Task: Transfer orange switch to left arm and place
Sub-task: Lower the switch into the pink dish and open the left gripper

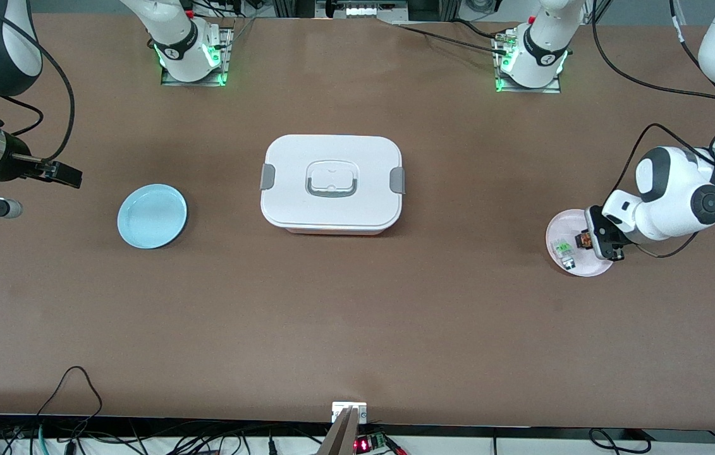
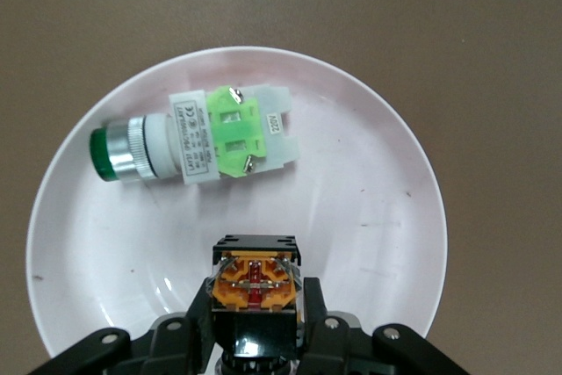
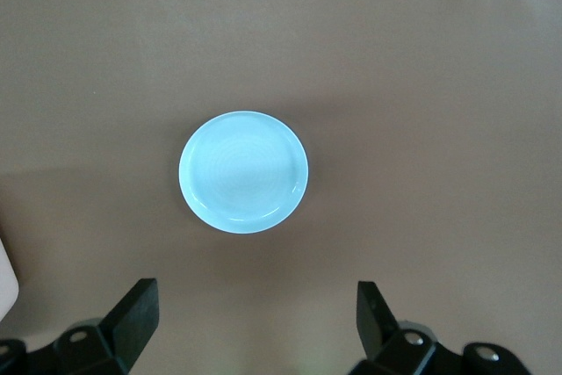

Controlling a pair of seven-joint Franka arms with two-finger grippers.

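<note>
Lighting looks even and bright from overhead on my end. The box (image 1: 332, 183) throws only a soft shadow on the table (image 1: 357, 316). Slight glare on the pink plate (image 2: 378, 243) in the left wrist view; everything stays sharp.

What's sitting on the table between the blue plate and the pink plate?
The box, lid on, stands between the blue plate and the pink plate; the front view shows it.
</note>
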